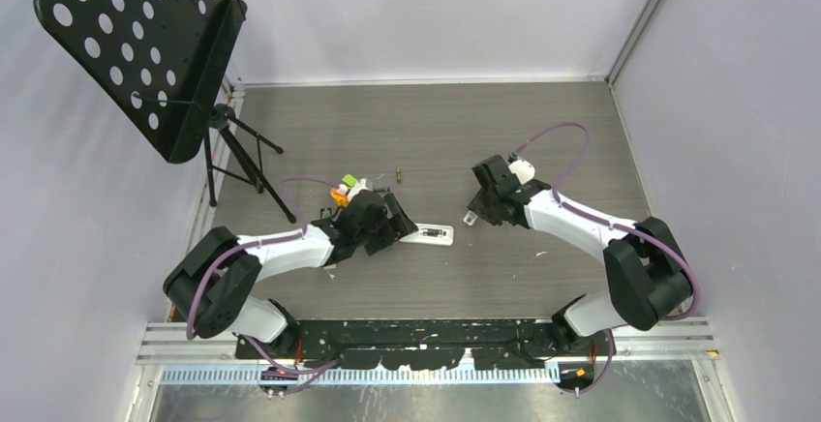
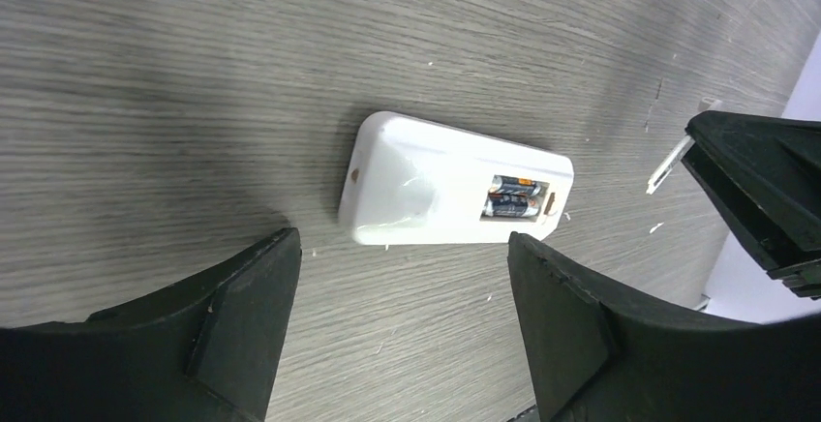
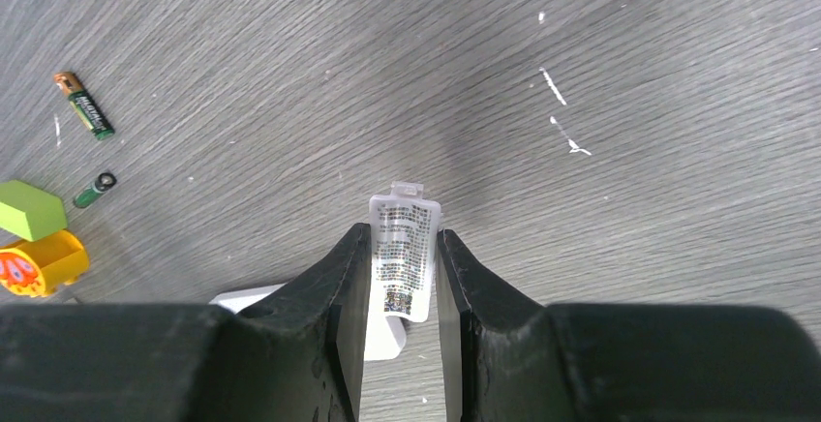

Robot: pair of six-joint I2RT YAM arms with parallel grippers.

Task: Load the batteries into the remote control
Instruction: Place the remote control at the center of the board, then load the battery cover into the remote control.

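Remote control (image 2: 455, 195) lies on the counter (image 2: 194, 74) with its compartment open, and the right pincer (image 3: 402, 248) is pinching a small white cover (image 3: 407, 214).

In the left wrist view the white remote is flat at the middle of the frame, and two batteries (image 2: 513, 199) sit in the compartment at its right end. The left pincer (image 2: 402, 253) is spread wide at the lower edge and touches nothing. At the upper left of the right wrist view lies one loose battery (image 3: 83, 105). A second battery (image 3: 94, 190) is just below it, near an orange-and-green toy (image 3: 34, 238).
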